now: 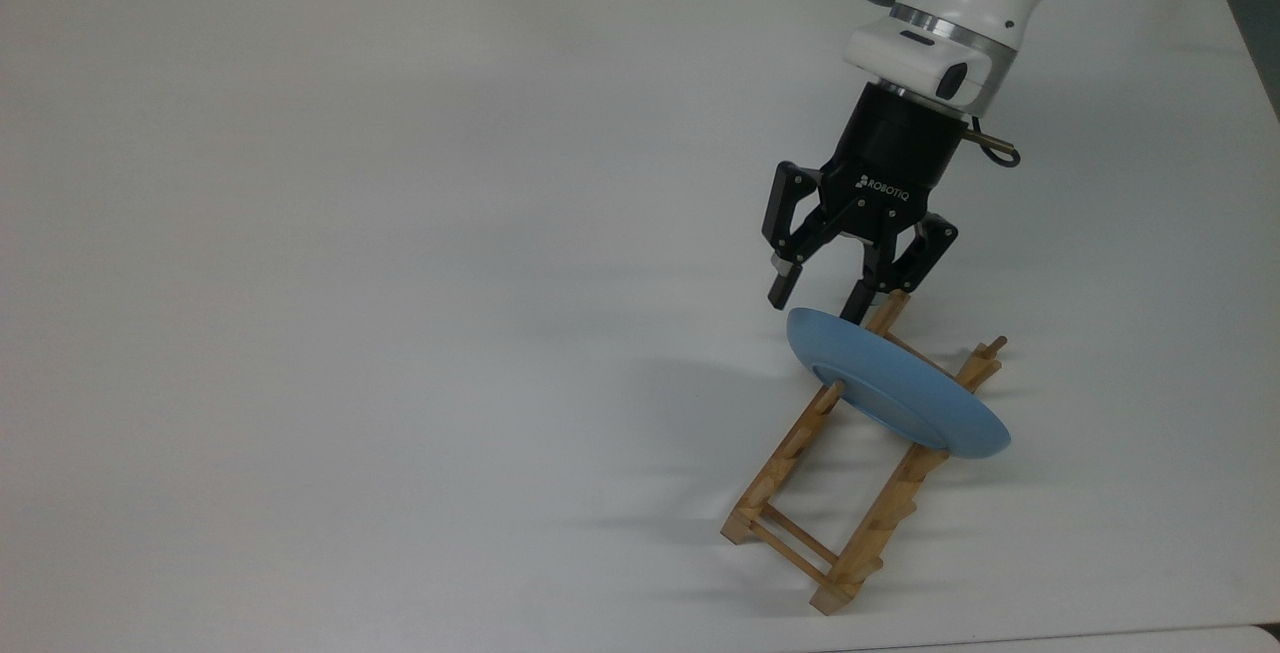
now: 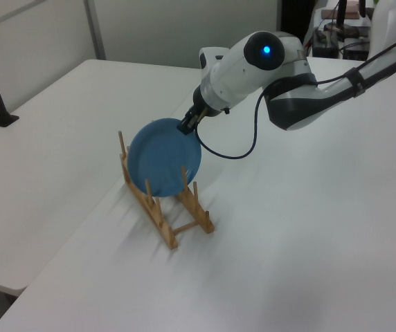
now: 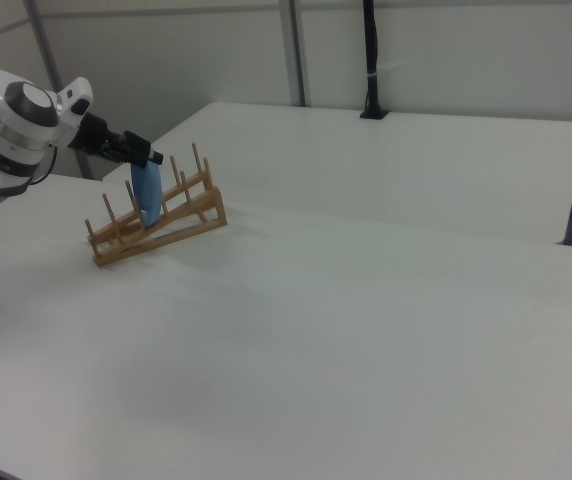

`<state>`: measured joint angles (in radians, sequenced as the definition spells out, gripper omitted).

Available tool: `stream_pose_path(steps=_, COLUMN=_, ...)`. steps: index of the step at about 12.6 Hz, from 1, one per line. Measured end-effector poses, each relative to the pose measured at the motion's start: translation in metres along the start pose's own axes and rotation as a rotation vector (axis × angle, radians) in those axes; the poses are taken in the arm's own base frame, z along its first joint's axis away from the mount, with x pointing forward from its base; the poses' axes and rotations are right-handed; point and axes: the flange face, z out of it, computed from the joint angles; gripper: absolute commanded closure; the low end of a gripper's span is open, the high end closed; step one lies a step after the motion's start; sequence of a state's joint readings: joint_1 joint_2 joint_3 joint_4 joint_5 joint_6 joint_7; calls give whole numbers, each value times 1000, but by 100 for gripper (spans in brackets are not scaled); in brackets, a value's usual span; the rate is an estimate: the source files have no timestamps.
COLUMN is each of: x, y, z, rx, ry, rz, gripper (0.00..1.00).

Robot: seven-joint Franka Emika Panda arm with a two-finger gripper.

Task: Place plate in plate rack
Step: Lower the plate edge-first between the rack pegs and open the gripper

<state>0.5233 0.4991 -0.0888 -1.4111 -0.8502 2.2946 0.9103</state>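
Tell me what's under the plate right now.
The plate stands on edge between the pegs of the plate rack, leaning across both rails. Its lower rim and the pegs behind it are covered. The open pincer hovers at its upper edge.

**Blue, wood, black and white**

The plate (image 1: 895,383) is plain light blue, unpatterned. The rack (image 1: 800,518) is pale, honey-toned wood. The claw (image 1: 822,300) is black with small white lettering, on a white arm (image 2: 243,69) showing a blue light. The surface (image 1: 350,283) is plain white.
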Motion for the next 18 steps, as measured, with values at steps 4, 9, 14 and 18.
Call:
stream_pose_path(steps=4, x=15, y=10, z=-18, rx=10, ry=27, rz=31, gripper=8)
stream_pose_path(steps=9, x=33, y=45, z=-51, rx=114, ry=-125, rz=114, gripper=0)
stream_pose_path(steps=14, x=34, y=171, z=-84, rx=240, ry=-492, rz=-12, gripper=0)
stream_pose_path(steps=18, x=4, y=277, z=-73, rx=346, ry=-652, rz=-41, gripper=0)
